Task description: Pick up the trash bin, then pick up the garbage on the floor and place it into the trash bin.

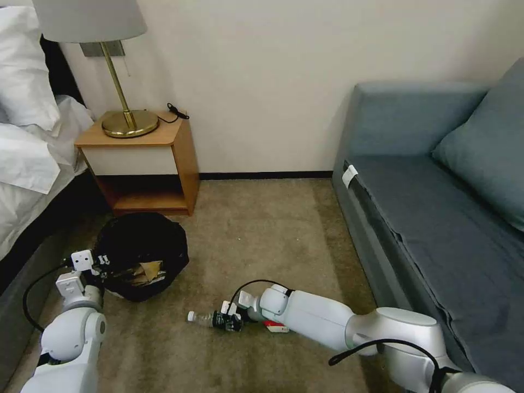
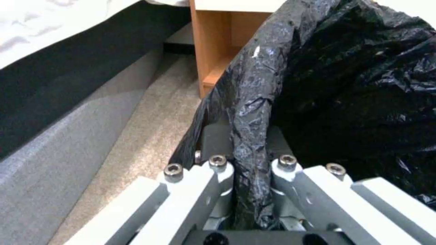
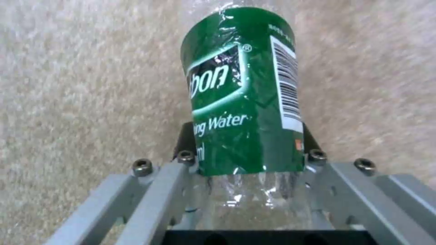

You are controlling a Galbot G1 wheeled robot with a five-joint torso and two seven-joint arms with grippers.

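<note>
Fingers (image 3: 182, 160) of the right gripper (image 3: 247, 160) are closing around the clear bottle (image 3: 245, 92) at its green label, low over the carpet (image 1: 256, 229), centre-near.
Thin, light, slippery plastic is probably denting; mid-body suits. Left gripper (image 2: 247, 160) is pinching the trash bin (image 1: 141, 254) by its crinkly black rim, near-left beside the nightstand (image 1: 143, 158).

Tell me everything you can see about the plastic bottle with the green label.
The bottle is clear, thin plastic, crinkled as it looks, with a white cap and a green wrap label carrying white lettering and a barcode. It lies on its side, low over the beige carpet, cap pointing toward the robot's left; whether it touches the carpet cannot be told. The right gripper is shut on its body, one finger on each side of the label. A red-white item lies behind the gripper, apart from the bottle.
</note>
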